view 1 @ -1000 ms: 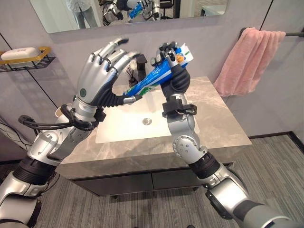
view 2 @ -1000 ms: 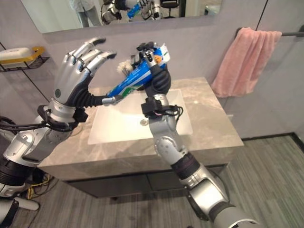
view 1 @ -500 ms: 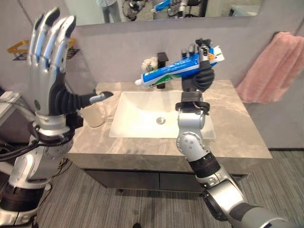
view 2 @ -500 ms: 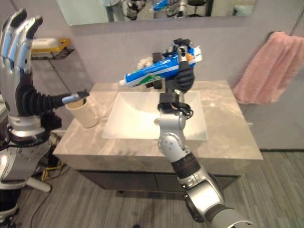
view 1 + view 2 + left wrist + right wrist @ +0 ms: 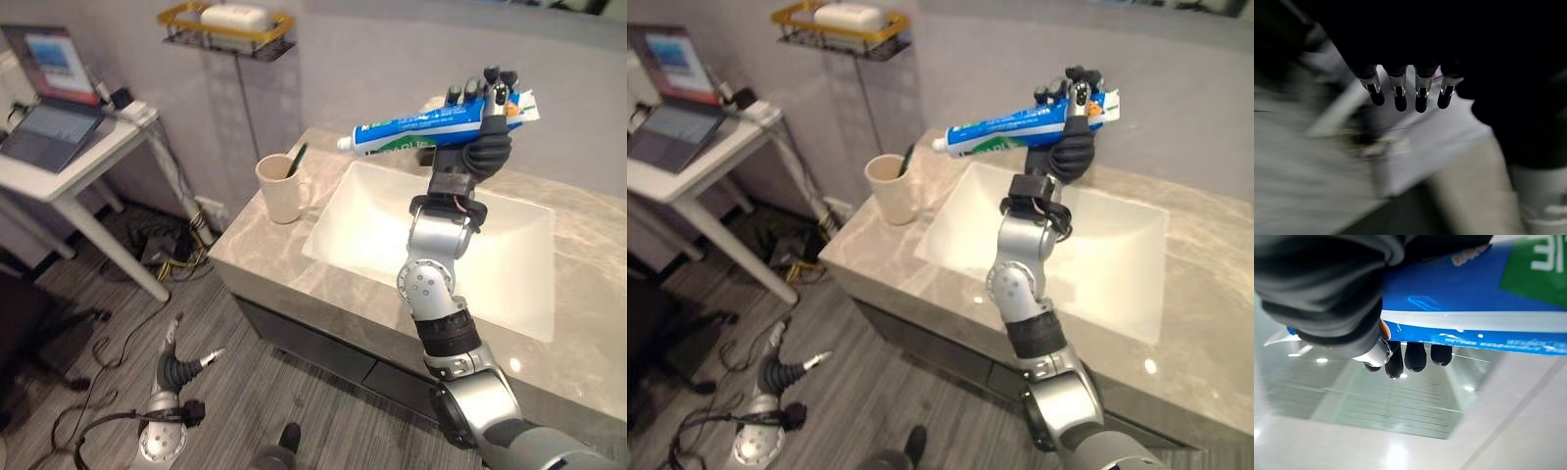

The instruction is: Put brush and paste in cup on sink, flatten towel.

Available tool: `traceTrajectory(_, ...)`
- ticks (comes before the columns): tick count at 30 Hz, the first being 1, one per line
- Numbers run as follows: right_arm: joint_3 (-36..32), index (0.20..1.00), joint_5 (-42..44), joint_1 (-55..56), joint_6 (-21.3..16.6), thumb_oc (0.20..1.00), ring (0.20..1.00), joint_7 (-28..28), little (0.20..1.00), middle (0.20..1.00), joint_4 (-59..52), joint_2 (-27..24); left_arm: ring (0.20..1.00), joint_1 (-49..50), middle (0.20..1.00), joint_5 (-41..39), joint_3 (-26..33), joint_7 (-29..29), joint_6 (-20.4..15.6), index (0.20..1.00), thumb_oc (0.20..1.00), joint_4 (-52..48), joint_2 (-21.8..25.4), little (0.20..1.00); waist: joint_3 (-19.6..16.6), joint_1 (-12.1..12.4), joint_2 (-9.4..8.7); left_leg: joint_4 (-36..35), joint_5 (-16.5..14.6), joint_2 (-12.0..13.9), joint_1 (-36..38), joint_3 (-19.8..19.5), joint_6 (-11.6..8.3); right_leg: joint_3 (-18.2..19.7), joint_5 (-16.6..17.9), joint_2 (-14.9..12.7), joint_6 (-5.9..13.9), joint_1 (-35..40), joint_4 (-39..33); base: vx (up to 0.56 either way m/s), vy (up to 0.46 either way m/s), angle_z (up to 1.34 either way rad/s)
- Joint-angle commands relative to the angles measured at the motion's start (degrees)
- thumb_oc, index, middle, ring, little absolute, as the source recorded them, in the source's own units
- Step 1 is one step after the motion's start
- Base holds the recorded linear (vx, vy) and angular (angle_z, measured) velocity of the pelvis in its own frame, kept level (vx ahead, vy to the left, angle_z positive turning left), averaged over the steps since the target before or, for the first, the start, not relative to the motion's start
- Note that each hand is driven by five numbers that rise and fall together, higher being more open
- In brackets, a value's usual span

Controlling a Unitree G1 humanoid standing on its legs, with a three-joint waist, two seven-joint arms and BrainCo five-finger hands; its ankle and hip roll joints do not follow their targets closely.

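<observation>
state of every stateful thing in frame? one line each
toothpaste tube: held up above the sink, roughly level, cap end toward the cup
right hand: shut on the toothpaste tube
left hand: low by the floor, fingers straight, holding nothing
cup: upright on the counter left of the sink, toothbrush in it
sink: basin bare
laptop: open on the white table

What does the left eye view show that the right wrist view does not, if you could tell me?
The left eye view takes in the wider scene: the cup on the counter with the brush standing in it, the sink, a yellow rack on the wall, a desk with a laptop, and the left hand hanging low and open. The right wrist view adds the dark fingertips wrapped under the tube. Both show the right hand shut on the toothpaste tube.
</observation>
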Motion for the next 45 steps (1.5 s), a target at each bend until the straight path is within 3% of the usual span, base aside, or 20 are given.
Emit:
traceTrajectory(1, 0.9, 0.2, -2.2, -5.5, -1.4, 0.2, 0.2, 2.0, 0.2, 0.2, -1.7, -1.9, 1.0, -3.7, 1.0, 5.1, -3.2, -3.0, -0.4, 1.0, 1.0, 3.7, 5.8, 1.0, -2.5, 0.7, -3.0, 0.0, 1.1, 3.2, -1.8, -0.6, -2.54, 1.0, 4.8, -7.0, 4.22, 2.8, -0.1, 0.01, 0.014, 0.35)
traceTrajectory(10, 3.3, 0.2, -3.7, -10.0, 0.7, 0.2, 0.2, 2.3, 0.2, 0.2, 2.0, -2.2, 1.0, -6.1, 1.0, 8.0, -7.2, -4.1, 3.5, 1.0, 1.0, 31.3, -1.2, 1.0, -1.8, 0.8, -4.18, 0.0, 1.2, 2.9, -3.3, 0.0, -2.33, 1.7, 5.3, -7.1, 4.49, 1.1, -0.1, 0.01, 0.022, -0.01)
traceTrajectory(11, 3.6, 0.2, -4.0, -11.0, 1.2, 0.2, 0.2, 2.4, 0.2, 0.2, 2.6, -2.5, 1.0, -6.9, 1.0, 8.5, -6.9, -3.7, 4.6, 1.0, 1.0, 36.5, -2.5, 1.0, -1.8, 0.8, -4.67, 0.0, 1.2, 3.0, -3.4, 0.1, -2.29, 1.8, 5.5, -7.2, 4.58, 0.8, -0.1, 0.01, 0.02, -0.09)
traceTrajectory(16, 4.5, 0.2, -5.0, -12.3, 2.1, 0.2, 0.2, 2.7, 0.2, 0.2, 3.3, -3.4, 1.0, -8.2, 1.0, 7.1, -4.0, -2.8, 6.1, 1.0, 1.0, 44.3, -4.3, 1.0, -1.6, 1.0, -5.64, 0.0, 1.0, 2.9, -3.7, 0.2, -2.14, 2.1, 5.7, -7.2, 4.61, 0.3, -0.1, 0.01, 0.007, -0.06)
traceTrajectory(21, 4.7, 0.2, -6.2, -14.7, 2.8, 0.2, 0.2, 2.5, 0.2, 0.2, 5.1, -4.1, 1.0, -9.3, 1.0, 5.4, -1.9, -1.9, 6.1, 1.0, 1.0, 45.9, -4.0, 1.0, -1.1, 1.7, -6.69, 0.0, 0.8, 2.9, -3.9, 0.3, -2.04, 2.4, 6.1, -7.2, 4.75, -0.1, -0.1, 0.0, 0.0, 0.0)
traceTrajectory(32, 4.6, 0.2, -6.8, -19.0, 2.8, 0.2, 0.2, 0.5, 0.2, 0.2, 8.5, -4.2, 1.0, -11.0, 1.0, 3.1, -5.0, -2.2, 4.5, 1.0, 1.0, 41.2, -3.6, 1.0, -0.5, 2.8, -8.63, 0.0, 0.7, 2.1, -5.3, -0.6, -1.68, 1.9, 7.1, -7.3, 5.38, -0.7, -0.1, 0.0, 0.0, 0.0)
traceTrajectory(45, 5.4, 0.2, -7.7, -23.4, 3.9, 0.2, 0.2, -0.7, 0.2, 0.2, 12.8, -6.0, 1.0, -11.5, 1.0, 3.3, -5.3, -2.3, 4.9, 1.0, 1.0, 44.5, -3.6, 1.0, 0.3, 3.5, -9.62, 0.0, 0.7, 1.2, -6.8, -1.0, -1.27, 2.0, 8.2, -7.8, 5.82, -2.0, -0.1, 0.01, 0.008, 0.02)
